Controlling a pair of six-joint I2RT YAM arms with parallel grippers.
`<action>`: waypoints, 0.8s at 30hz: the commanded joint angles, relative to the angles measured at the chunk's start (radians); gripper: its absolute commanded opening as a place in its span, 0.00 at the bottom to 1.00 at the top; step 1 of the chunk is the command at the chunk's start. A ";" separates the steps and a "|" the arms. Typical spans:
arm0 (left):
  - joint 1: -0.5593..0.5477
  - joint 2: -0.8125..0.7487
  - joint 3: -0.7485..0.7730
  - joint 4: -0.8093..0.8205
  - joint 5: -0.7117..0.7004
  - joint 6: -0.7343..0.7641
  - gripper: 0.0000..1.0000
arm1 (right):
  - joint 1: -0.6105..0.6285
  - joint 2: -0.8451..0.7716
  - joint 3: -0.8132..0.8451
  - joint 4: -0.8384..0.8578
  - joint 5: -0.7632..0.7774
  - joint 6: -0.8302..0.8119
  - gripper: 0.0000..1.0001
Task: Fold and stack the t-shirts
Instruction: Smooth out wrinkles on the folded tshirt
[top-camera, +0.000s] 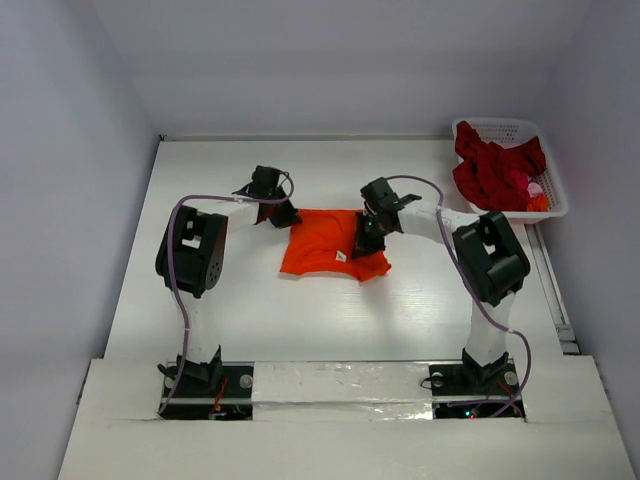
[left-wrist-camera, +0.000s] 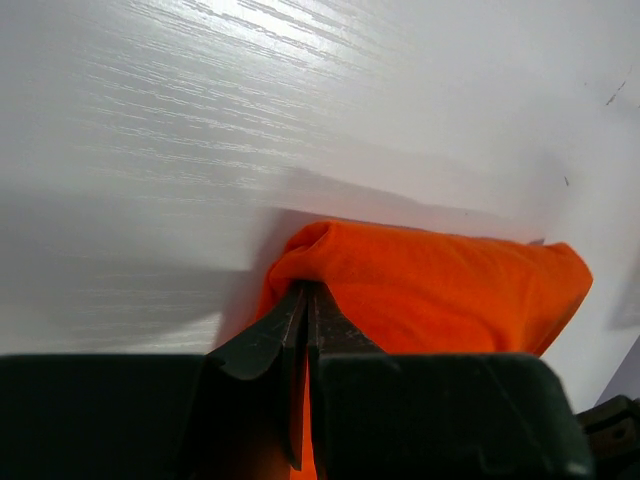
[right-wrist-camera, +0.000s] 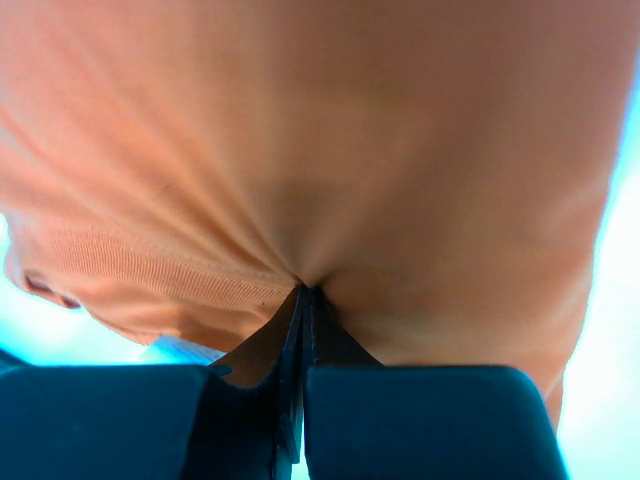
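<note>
Though on table, t-shirt between fingers.

White table, pale grey walls

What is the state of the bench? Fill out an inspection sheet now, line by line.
Surface: white wood-grain table, some glare.
Job's things: orange shirt lies partly folded mid-table; red shirts are heaped in the basket at the far right corner.
Clutter: pink item among the red shirts.
Grippers: left tool shut on the orange shirt's left edge; right tool shut on its right part.
Cables: purple cables loop along both arms.
Surroundings: plain white walls on three sides.
</note>
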 joint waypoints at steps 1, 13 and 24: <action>0.023 -0.027 -0.023 -0.062 -0.055 0.023 0.00 | -0.057 0.035 0.057 -0.092 0.078 -0.051 0.00; 0.032 0.032 0.115 -0.124 -0.042 0.043 0.00 | -0.068 0.081 0.163 -0.140 0.057 -0.106 0.00; 0.041 0.120 0.248 -0.157 -0.016 0.034 0.00 | -0.068 0.014 0.078 -0.101 0.004 -0.099 0.00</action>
